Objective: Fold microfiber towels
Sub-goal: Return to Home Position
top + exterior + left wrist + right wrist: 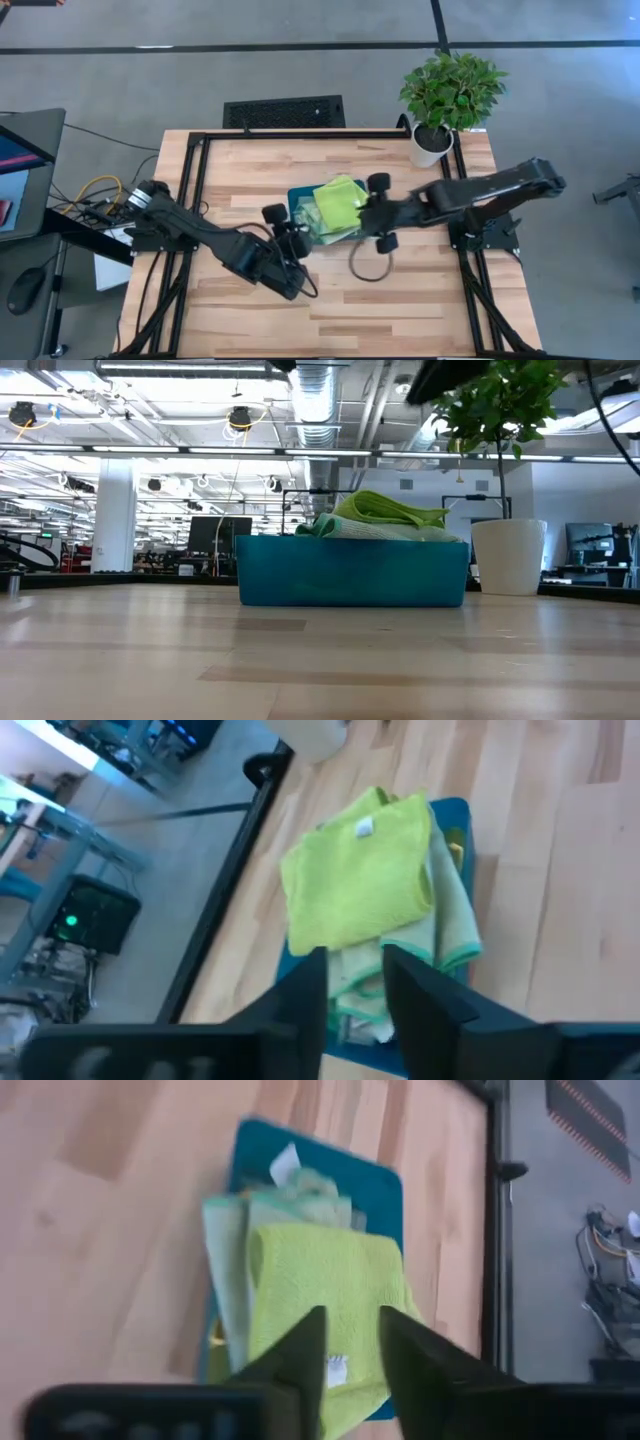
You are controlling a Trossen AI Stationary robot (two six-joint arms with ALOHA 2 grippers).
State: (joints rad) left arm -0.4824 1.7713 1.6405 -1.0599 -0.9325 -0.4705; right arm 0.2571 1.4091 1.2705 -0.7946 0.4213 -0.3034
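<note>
A teal tray (298, 196) stands at the table's middle and holds a stack of folded towels. The lime green towel (338, 200) lies on top, with the pale sage towel (452, 925) under it and a bit of yellow (456, 850) at the edge. The grey towel does not show. The stack rises above the tray's rim in the low view (385, 510). My left gripper (356, 955) hovers at the tray's near-left side, open and empty. My right gripper (352, 1315) hovers at the tray's right side, open and empty, over the lime towel's edge.
A potted plant (440, 100) in a white pot stands at the far right corner. A black cable loop (365, 265) hangs from my right arm above the table. Black frame rails (195, 200) run along the table's left, right and far sides. Bare wood lies toward the near edge.
</note>
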